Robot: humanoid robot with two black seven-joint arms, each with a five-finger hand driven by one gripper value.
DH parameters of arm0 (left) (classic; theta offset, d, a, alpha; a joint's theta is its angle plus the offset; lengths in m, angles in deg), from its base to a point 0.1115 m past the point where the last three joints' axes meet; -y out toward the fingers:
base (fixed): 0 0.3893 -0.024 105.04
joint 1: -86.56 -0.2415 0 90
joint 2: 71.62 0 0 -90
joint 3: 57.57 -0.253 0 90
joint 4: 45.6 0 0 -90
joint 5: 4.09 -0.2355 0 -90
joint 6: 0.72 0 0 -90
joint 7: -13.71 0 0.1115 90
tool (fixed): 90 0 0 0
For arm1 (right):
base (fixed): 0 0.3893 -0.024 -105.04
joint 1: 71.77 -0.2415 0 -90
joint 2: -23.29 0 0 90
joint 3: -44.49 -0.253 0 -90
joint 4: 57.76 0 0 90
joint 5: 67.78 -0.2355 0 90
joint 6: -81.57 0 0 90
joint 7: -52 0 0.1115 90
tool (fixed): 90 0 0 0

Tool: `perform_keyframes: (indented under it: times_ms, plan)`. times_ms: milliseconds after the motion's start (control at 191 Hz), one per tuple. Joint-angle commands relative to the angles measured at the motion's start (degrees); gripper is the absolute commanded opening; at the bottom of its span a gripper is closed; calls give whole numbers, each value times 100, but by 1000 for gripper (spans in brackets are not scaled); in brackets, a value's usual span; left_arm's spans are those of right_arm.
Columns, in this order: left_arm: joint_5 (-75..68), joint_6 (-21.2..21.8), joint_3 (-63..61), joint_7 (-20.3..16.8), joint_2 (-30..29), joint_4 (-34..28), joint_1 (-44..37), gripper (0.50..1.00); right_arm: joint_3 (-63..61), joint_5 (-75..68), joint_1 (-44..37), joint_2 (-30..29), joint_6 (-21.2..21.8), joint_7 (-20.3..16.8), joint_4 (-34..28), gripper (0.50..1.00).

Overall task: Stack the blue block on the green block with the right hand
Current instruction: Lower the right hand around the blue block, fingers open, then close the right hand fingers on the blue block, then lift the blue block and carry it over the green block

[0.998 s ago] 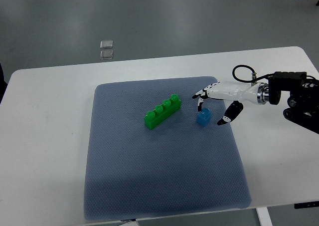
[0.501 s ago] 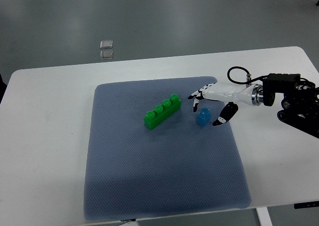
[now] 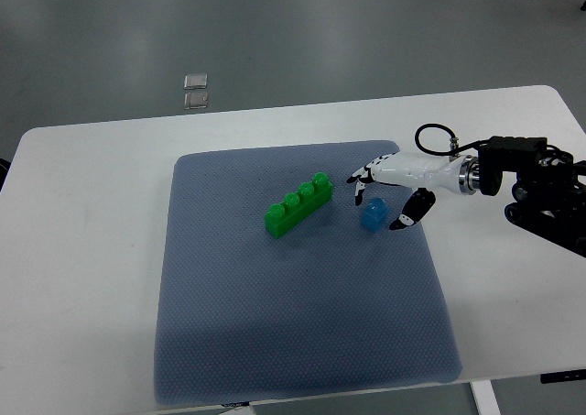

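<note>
White surface (image 3: 92,250) under a blue-grey mat (image 3: 293,314) fills my view. My right robot hand (image 3: 386,195) reaches in from the right, arm nearly level, fingers spread around the blue block (image 3: 373,216) without clamping it; thumb just right of it. I see the green block (image 3: 298,204) lying diagonally, left of the blue one.

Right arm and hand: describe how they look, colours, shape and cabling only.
The right hand has a white shell with slim jointed fingers ending in black tips. A silver metallic ring joins it at the wrist to a bulky black forearm of blocky segments. A thin black cable loops up above the wrist. The left arm is not in view.
</note>
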Motion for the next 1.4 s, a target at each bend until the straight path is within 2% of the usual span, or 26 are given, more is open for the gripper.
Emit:
perform_keyframes:
  times_ms: [0,84,219,585,763,820,1306,1395]
  plan:
    - [0,0,0,0,0,0,0,1000,108,31,0,0,-8,-10,5,832]
    - [0,0,0,0,0,0,0,1000,196,66,0,0,-122,-10,5,797]
    - [0,0,0,0,0,0,0,1000,328,66,0,-9,-263,-10,5,785]
    - [0,0,0,0,0,0,0,1000,337,75,-9,0,-272,-10,5,782]
    - [0,0,0,0,0,0,0,1000,346,92,-9,0,-272,-10,-4,754]
    - [0,0,0,0,0,0,0,1000,346,101,-9,0,-272,-10,-4,727]
    - [0,0,0,0,0,0,0,1000,346,110,-9,-9,-272,-10,-4,686]
    - [0,0,0,0,0,0,0,1000,346,145,-9,-9,-272,-10,-4,656]
